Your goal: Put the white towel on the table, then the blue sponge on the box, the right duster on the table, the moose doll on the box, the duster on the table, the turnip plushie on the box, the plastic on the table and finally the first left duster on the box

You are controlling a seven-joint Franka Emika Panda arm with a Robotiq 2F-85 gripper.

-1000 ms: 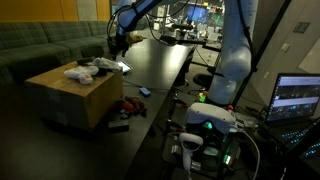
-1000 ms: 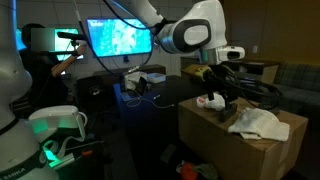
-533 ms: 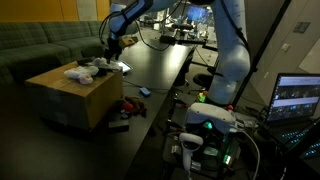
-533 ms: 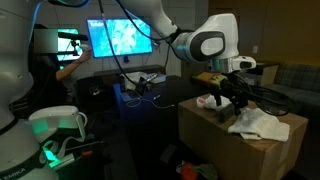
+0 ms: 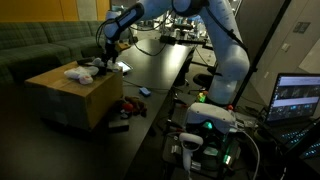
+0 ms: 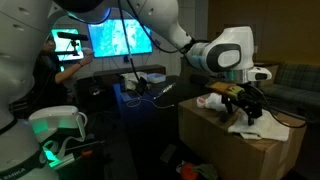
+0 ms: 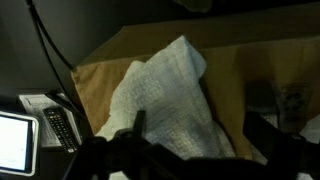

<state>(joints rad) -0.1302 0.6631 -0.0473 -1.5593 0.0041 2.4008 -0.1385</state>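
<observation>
The white towel lies crumpled on the flat top of the tan cardboard box. My gripper hangs just above the box top, over the towel's edge, open and empty. The wrist view looks down on the towel spread over the box, and the gripper has one dark finger over the cloth and the other off to its right. A small blue block, likely the blue sponge, rests partway along the long black table.
More small things sit on the box beside the towel. Reddish and dark items lie low between box and table. Monitors and cables crowd the table's far end. A remote lies left of the box.
The arm has shifted a little across the box, lowering the open gripper over the white towel. The towel has not moved.
</observation>
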